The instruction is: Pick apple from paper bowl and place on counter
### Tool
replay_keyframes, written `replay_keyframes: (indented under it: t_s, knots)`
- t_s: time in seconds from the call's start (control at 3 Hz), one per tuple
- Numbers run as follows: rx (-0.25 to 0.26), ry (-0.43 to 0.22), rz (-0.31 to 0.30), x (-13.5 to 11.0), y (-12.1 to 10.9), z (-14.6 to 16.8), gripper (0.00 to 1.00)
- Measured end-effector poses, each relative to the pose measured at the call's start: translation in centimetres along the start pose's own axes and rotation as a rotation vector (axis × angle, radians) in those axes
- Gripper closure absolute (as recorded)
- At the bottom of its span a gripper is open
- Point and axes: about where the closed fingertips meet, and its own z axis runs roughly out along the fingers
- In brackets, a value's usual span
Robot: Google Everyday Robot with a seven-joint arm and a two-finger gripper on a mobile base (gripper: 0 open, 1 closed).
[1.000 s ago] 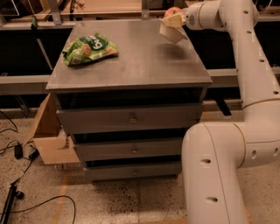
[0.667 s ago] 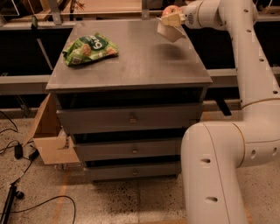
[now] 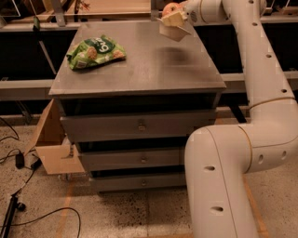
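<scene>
**Bowl has come up with the apple**

Over the last second the gripper (image 3: pixel 173 18) has drifted a little up and to the left across the counter. The apple (image 3: pixel 169 8) and the paper bowl (image 3: pixel 174 32) have travelled with it.

The apple sits right at the gripper, at its upper side. The bowl hangs tilted just beneath the gripper, apparently off the metal top, with a soft shadow on the surface below it. I cannot tell what the gripper has hold of, whether the fruit, the bowl's rim or both. The gripper is clamped, not slack.

For the task this looks like a snag, since the apple is meant to leave the bowl and here the two seem to be rising together. To my eye the pick is only half done. The fruit still has to be parted from the bowl and then set on bare counter below the gripper.

A green snack bag (image 3: pixel 95 51) lies well apart from the gripper, across the top, out of the way.
</scene>
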Motion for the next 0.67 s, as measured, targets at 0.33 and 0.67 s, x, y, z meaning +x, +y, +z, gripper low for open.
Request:
replay_keyframes:
  t_s: [0.33, 0.67]
  knots:
    - [0.059, 0.066, -0.216, -1.3, 0.1, 1.1, 1.00]
    - [0.135, 0.147, -0.422, -0.9, -0.2, 2.1, 1.00]
